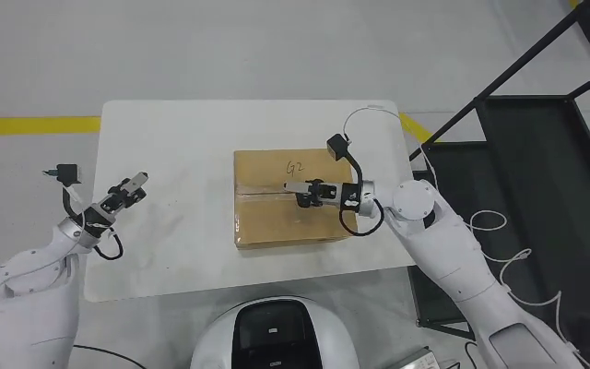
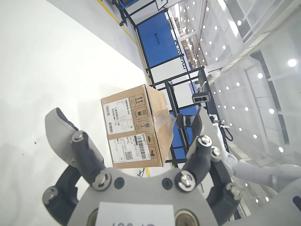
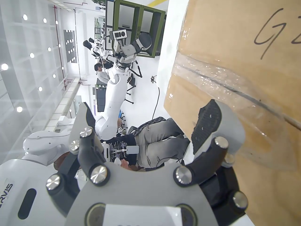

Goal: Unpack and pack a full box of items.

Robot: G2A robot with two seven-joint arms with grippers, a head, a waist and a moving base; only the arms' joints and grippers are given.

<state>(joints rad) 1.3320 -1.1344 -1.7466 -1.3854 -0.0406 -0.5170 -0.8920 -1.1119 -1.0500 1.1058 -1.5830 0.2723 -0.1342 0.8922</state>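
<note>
A brown cardboard box (image 1: 288, 196) sits closed in the middle of the white table (image 1: 184, 129), its top seam sealed with clear tape (image 3: 225, 85) and handwriting beside it. My right gripper (image 1: 297, 190) hovers over the box top along the tape seam, open, with one black-padded finger (image 3: 207, 123) above the cardboard and nothing held. My left gripper (image 1: 132, 185) stands open and empty over the table's left side, well apart from the box (image 2: 136, 128), whose labelled side faces it.
A dark metal rack (image 1: 516, 138) stands right of the table. A yellow floor line (image 1: 46, 124) runs at the left. Bare table surface lies around the box on all sides. Another robot (image 3: 122, 55) and a person stand in the room behind.
</note>
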